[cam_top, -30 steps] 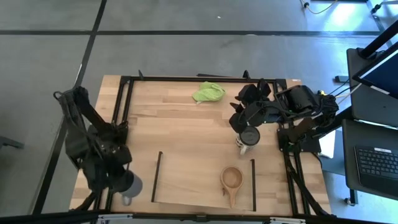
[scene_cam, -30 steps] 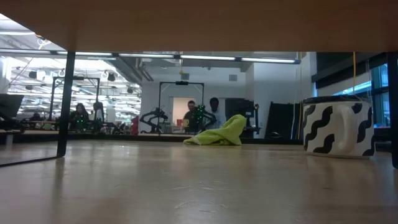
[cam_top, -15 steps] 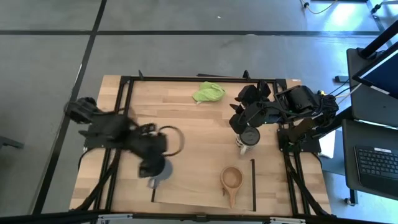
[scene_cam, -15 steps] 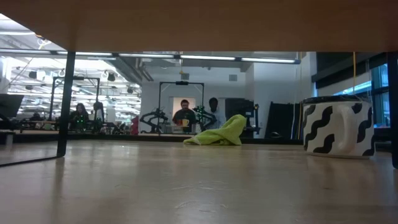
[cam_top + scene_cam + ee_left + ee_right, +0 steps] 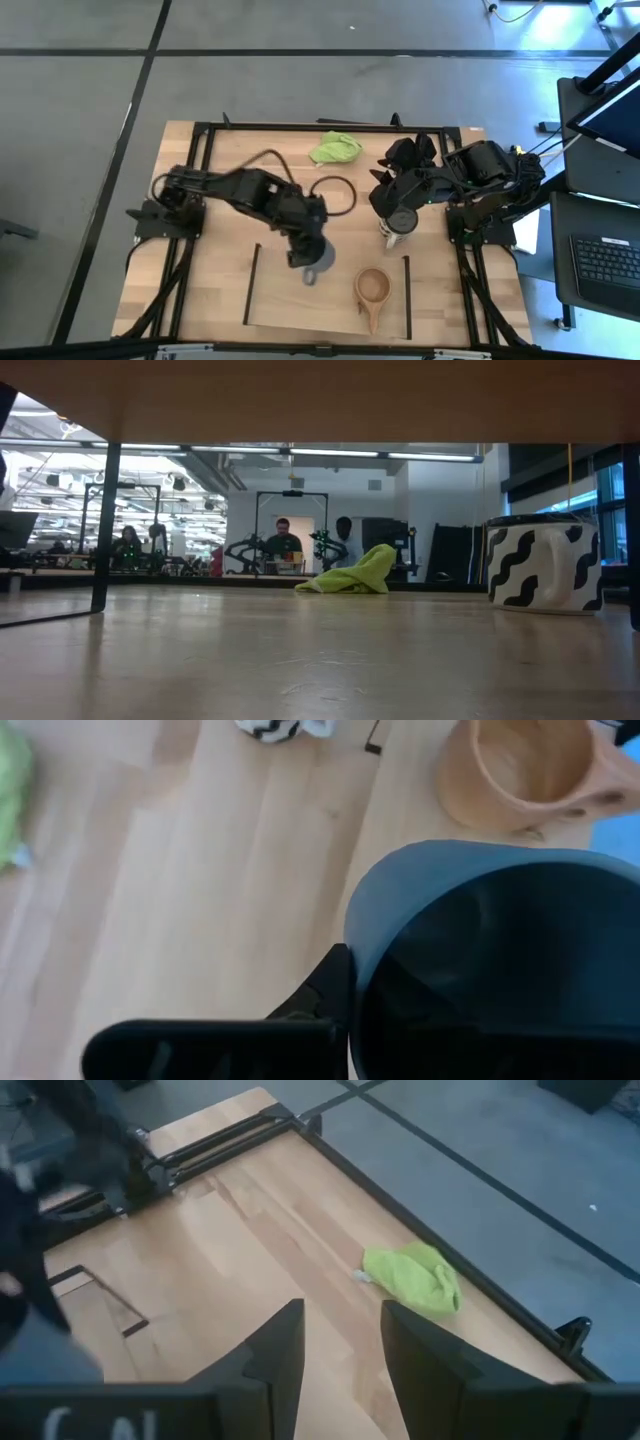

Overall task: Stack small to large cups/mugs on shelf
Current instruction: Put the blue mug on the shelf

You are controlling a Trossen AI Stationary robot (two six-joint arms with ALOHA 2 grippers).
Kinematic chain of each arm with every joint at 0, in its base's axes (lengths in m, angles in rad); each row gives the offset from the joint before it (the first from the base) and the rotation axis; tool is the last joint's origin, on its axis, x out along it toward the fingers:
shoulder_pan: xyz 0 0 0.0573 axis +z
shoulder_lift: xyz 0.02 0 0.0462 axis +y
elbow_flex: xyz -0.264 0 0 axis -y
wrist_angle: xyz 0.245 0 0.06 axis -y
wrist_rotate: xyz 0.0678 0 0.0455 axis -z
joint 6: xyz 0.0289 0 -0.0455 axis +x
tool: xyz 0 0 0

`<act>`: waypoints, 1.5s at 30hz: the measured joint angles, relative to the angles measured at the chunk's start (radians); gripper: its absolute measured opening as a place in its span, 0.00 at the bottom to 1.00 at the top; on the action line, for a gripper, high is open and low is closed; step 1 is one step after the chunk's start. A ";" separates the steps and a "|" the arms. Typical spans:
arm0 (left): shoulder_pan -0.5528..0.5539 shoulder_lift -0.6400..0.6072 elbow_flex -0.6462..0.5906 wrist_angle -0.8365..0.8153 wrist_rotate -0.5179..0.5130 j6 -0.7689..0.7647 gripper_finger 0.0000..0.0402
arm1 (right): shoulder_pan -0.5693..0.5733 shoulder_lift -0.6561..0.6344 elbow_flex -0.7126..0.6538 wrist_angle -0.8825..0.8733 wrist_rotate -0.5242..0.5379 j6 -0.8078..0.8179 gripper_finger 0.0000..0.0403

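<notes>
My left gripper is shut on the blue-grey mug over the light-wood shelf, just left of the tan wooden cup, which stands on the shelf with its handle toward the near edge. The left wrist view shows the mug with its mouth up and the tan cup beyond it. The white mug with the dark inside stands on the table by the shelf's far right corner; its black wavy pattern shows in the low view. My right gripper is open high above and behind it. My left gripper holds the blue-grey mug at its rim. One finger lies against the outside of the wall; the other does not show against the dark inside. The fingers come from above. The mug is upright and clear of the shelf.
A lime-green cloth lies near the table's far edge; it also shows in the right wrist view. Thin black bars run along the shelf's short sides. People sit in the room beyond the table.
My left gripper has carried the blue-grey mug from the table's near left corner toward the right edge, over the shelf's left bar, to a spot beside the tan cup. My right gripper and the white mug have stayed where they were.
</notes>
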 joint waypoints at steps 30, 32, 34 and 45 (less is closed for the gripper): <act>-0.107 0.168 0.001 0.133 0.038 -0.279 0.01 | 0.019 0.002 -0.098 0.014 0.017 -0.045 0.34; -0.107 0.168 0.001 0.124 0.032 -0.258 0.01 | 0.032 0.002 -0.098 0.014 0.023 -0.005 0.34; -0.107 0.167 0.001 0.090 0.041 -0.251 0.01 | 0.045 0.003 -0.098 0.015 0.043 0.040 0.34; -0.134 0.167 0.001 0.057 0.060 -0.179 0.01 | 0.051 0.040 -0.098 0.010 0.073 0.164 0.34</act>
